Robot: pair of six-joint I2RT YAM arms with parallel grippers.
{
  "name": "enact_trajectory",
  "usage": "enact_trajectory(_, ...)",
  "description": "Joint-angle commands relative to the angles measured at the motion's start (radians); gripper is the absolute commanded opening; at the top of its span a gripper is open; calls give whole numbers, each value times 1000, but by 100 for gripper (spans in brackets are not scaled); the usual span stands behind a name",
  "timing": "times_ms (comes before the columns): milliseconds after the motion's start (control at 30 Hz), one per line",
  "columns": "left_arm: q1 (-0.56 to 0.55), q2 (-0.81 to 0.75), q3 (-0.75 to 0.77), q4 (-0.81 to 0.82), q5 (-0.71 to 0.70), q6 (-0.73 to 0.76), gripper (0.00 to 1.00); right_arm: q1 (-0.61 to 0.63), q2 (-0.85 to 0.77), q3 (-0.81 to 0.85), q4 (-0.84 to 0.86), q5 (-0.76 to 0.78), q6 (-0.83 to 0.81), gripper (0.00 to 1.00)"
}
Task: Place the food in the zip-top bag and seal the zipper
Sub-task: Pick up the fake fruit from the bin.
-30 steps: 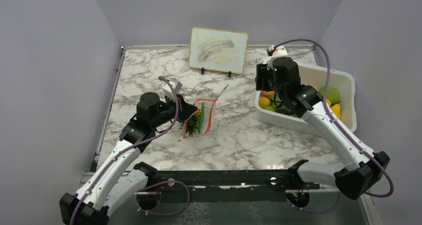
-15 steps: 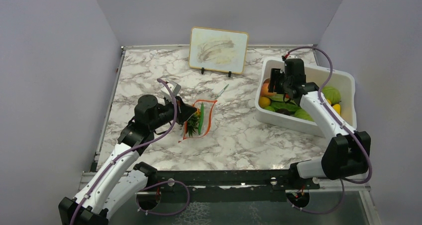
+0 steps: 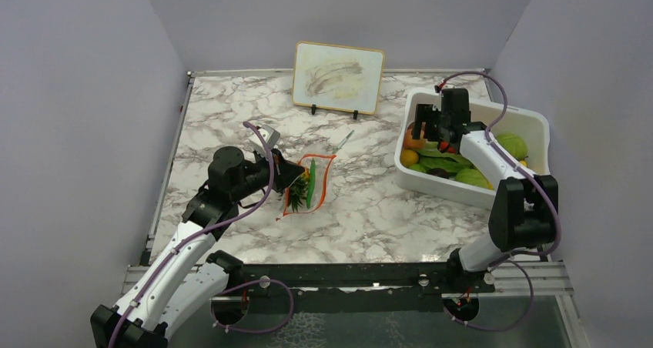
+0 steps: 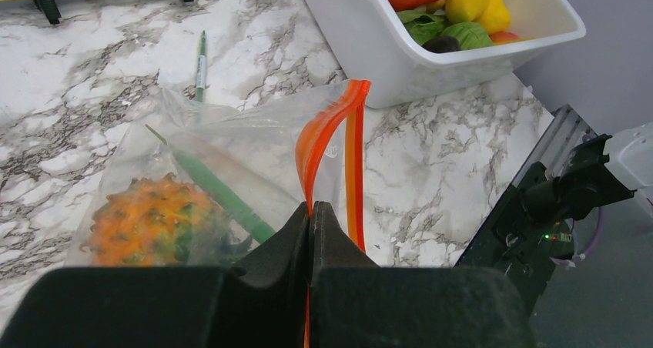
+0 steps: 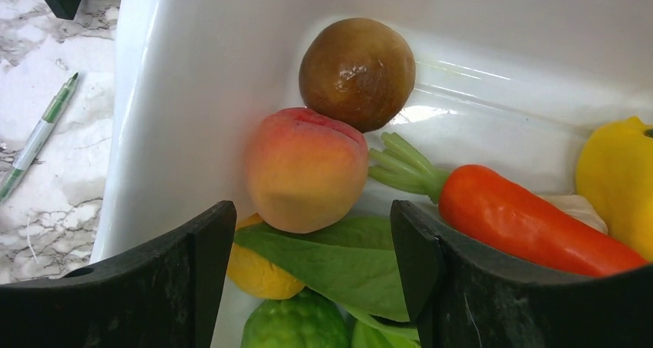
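The clear zip-top bag (image 3: 309,185) lies mid-table with an orange pineapple (image 4: 146,221) and a green pod (image 4: 219,194) inside. My left gripper (image 4: 310,209) is shut on the bag's red-orange zipper strip (image 4: 331,128), holding one side of the mouth up. My right gripper (image 5: 312,240) is open and empty, low inside the white bin (image 3: 531,125), over a peach (image 5: 306,169) and a green leaf (image 5: 331,259). A brown round fruit (image 5: 357,72), a red-orange carrot (image 5: 524,217) and a yellow fruit (image 5: 616,171) lie close by.
A grey-green pen (image 3: 343,139) lies on the marble behind the bag; it also shows in the left wrist view (image 4: 201,63). A framed board (image 3: 337,76) stands at the back. The bin's tall wall (image 5: 185,109) is just left of my right fingers.
My right gripper has swung from above the bin's left wall down into the bin, close over the peach. The left gripper has kept its hold on the zipper strip.
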Motion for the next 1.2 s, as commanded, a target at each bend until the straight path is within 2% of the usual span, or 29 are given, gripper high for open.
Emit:
enact_trajectory(0, 2, -4, 0, 16, 8, 16, 0, -9, 37, 50, 42, -40, -20, 74)
enact_trajectory(600, 2, 2, -1, 11, 3, 16, 0, -13, 160, 51, 81, -77, -53, 79)
enact_trajectory(1167, 2, -3, -2, 10, 3, 14, 0, -14, 134, 35, 83, -83, -79, 62)
